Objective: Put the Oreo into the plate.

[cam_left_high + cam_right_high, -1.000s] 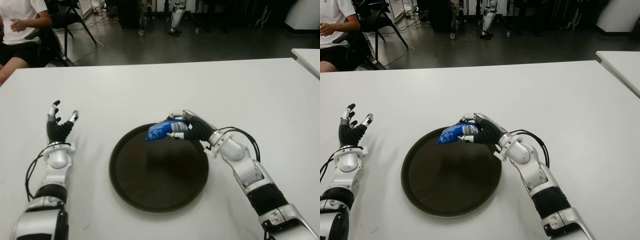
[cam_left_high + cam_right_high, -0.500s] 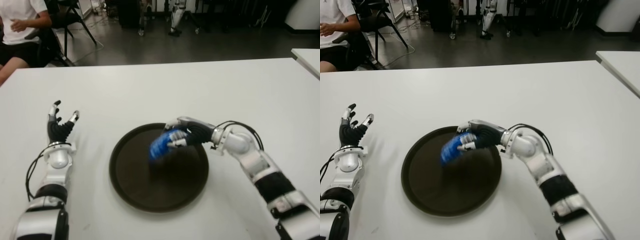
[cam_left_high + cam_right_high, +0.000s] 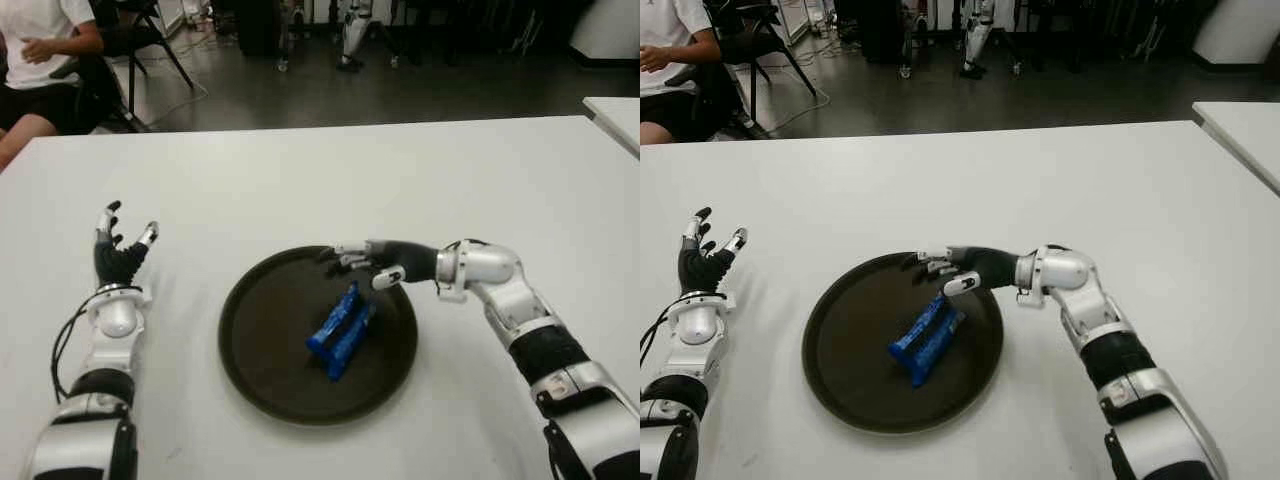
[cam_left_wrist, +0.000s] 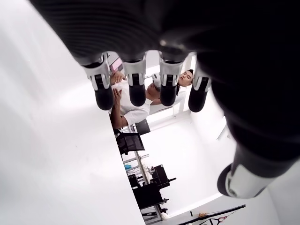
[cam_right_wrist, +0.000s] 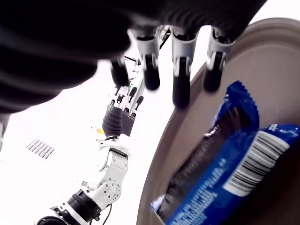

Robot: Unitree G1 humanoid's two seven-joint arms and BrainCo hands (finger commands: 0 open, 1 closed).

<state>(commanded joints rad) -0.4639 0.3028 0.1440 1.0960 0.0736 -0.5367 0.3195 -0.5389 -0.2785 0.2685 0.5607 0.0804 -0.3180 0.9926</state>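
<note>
The blue Oreo pack [image 3: 342,331] lies flat inside the dark round plate [image 3: 260,350], a little right of its middle; the right wrist view shows the Oreo pack [image 5: 234,168] on the plate [image 5: 164,164] too. My right hand [image 3: 358,264] hovers over the plate's far right part, fingers stretched out and holding nothing, just above and beyond the pack. My left hand [image 3: 118,248] shows on the white table [image 3: 300,190] left of the plate, fingers spread upward and empty.
A person in a white shirt [image 3: 40,40] sits beyond the table's far left corner, beside a dark chair [image 3: 140,40]. A second white table [image 3: 615,115] stands at the far right. Robot legs [image 3: 352,35] stand on the floor behind.
My right hand has let go of the Oreo pack, which dropped onto the plate. The fingers opened and the hand drew back toward the plate's far right rim. The left hand stayed still.
</note>
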